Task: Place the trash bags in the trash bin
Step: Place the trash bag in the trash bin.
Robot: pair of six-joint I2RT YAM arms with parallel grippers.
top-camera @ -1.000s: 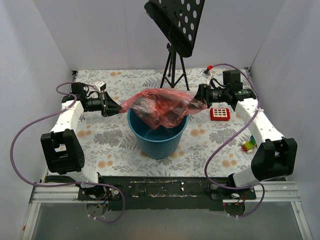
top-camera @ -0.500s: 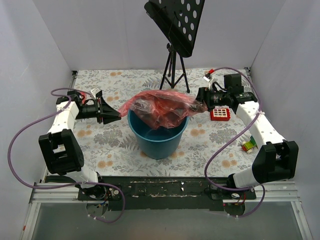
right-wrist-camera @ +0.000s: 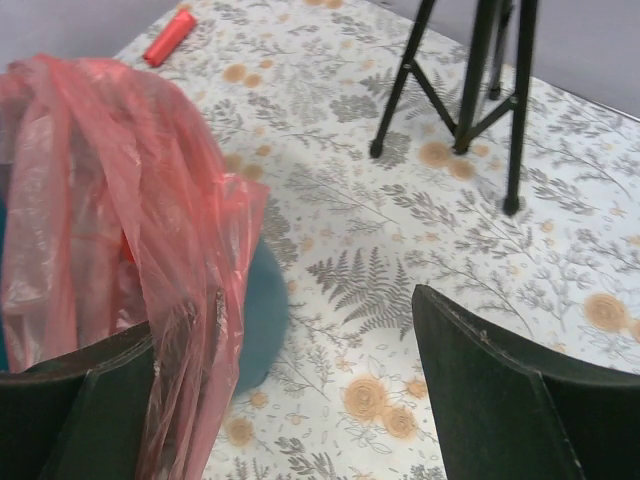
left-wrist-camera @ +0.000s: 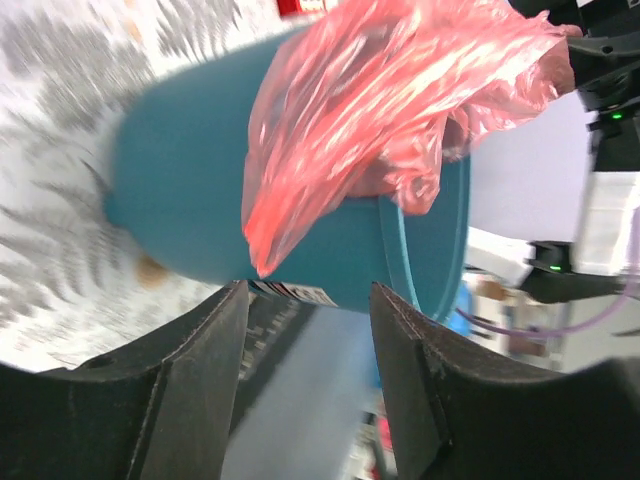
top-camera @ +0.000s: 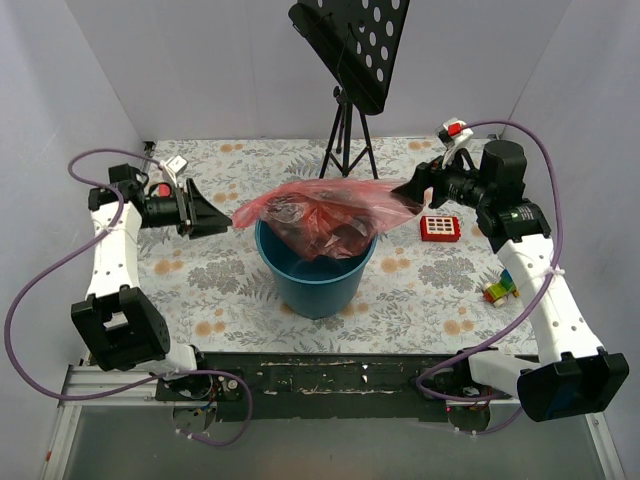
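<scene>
At the near edge of the bench (top-camera: 220, 290) the two arm bases stand, the left one on the left and the right one on the right. A little farther in, between the arms, stands the trash bin (top-camera: 318, 280), upright on the flowered cloth. The trash bag (top-camera: 320, 205) lies across the bin's mouth: its middle hangs down into the bin, and both ends stick out over the rim, one to the left and one to the right.

The left end effector (top-camera: 222, 222) is beside the left tip of the bag. In its wrist view the end effector (left-wrist-camera: 308, 300) has its fingers apart with nothing between them; the bag (left-wrist-camera: 380, 110) and the bin (left-wrist-camera: 190, 180) lie beyond the fingertips.

The right end effector (top-camera: 410, 190) is at the bag's right corner. In its wrist view this end effector (right-wrist-camera: 285, 320) stands wide. The film of the bag (right-wrist-camera: 110, 180) hangs over one finger, but it is not pinched.

To the right lie a small colourful object (top-camera: 500, 290) and, farther, a red square toy (top-camera: 440, 227). A red cylinder (right-wrist-camera: 170, 37) lies on the far left part of the cloth. At the back stands a black music stand (top-camera: 350, 45) on a tripod.
</scene>
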